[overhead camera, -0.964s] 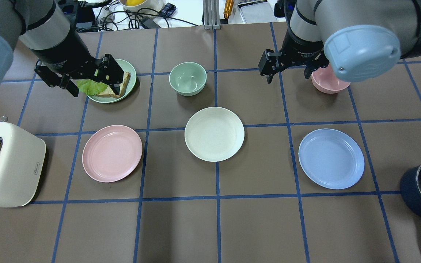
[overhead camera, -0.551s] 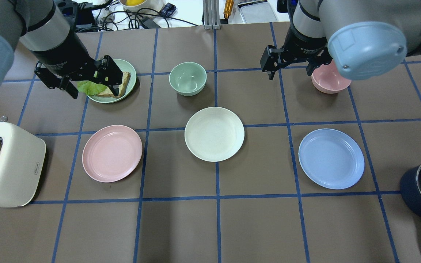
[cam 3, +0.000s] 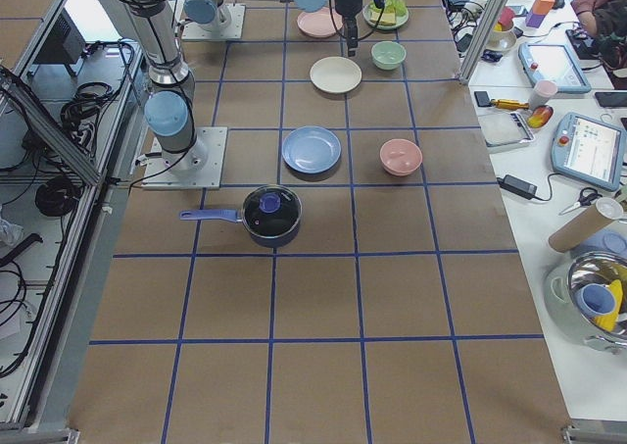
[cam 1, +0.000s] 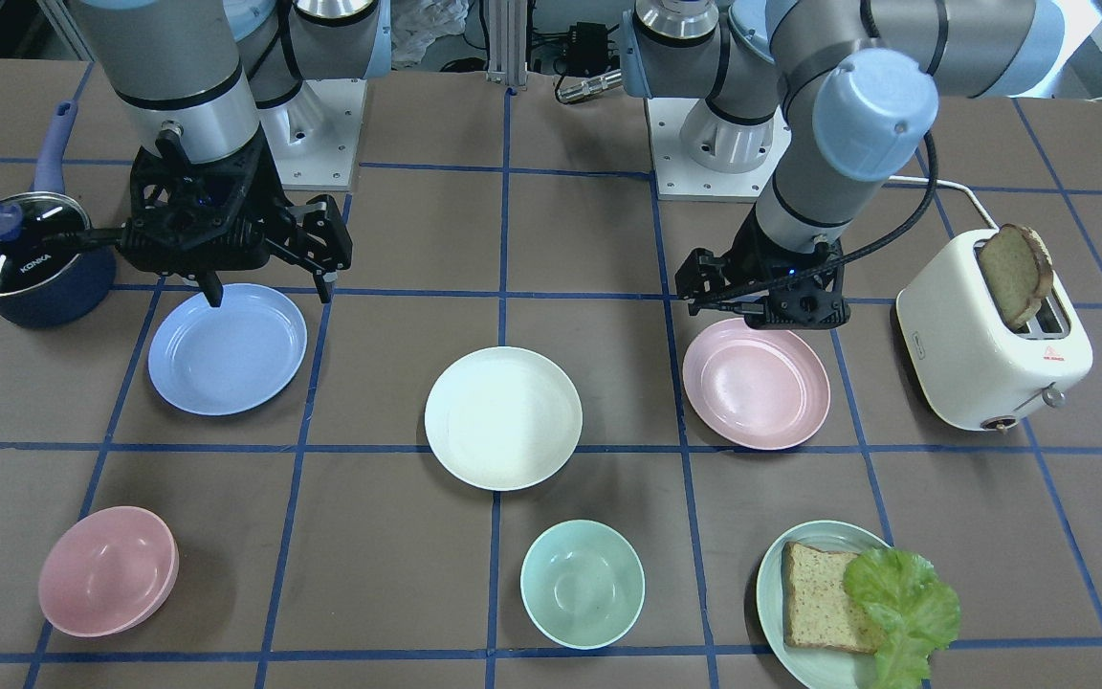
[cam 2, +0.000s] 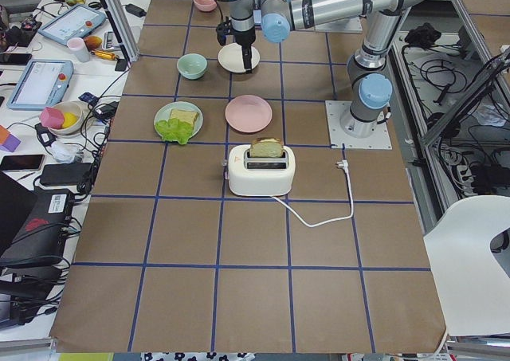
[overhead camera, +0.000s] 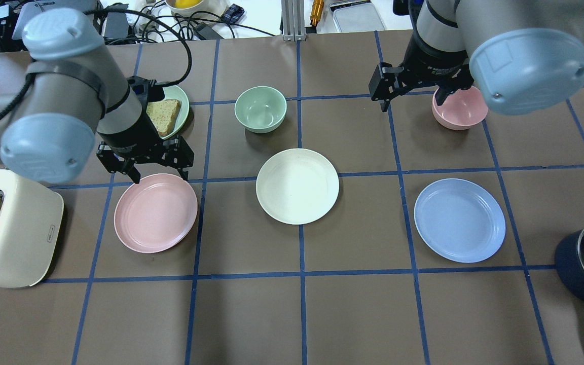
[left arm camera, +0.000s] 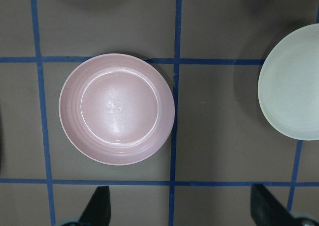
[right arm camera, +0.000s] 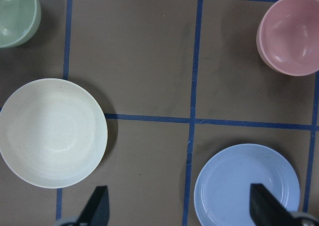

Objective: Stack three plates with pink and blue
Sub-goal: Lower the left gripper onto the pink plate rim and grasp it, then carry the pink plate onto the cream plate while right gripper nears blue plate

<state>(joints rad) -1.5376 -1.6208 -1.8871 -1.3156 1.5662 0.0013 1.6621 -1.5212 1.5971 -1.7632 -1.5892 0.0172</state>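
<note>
**Left arm swings in over the pink plate**

Nearest the robot, the three plates lie just as they did a second ago, each flat on the table and well apart. The pink plate (overhead camera: 155,213) is on the left, the cream plate (overhead camera: 297,186) in the middle and the blue plate (overhead camera: 459,220) on the right. Nothing is stacked yet.

The change is just beyond them. The left gripper (overhead camera: 160,176) has left the green plate (overhead camera: 185,114) with the bread and now hangs above the pink plate's far rim, jaws wide apart and empty. That looks like the opening of the first pick, with the pink plate most likely bound for another plate.

Farther out, the right gripper (overhead camera: 413,101) has barely drifted. It sits up near the pink bowl (overhead camera: 460,109), jaws likewise spread on nothing
</note>
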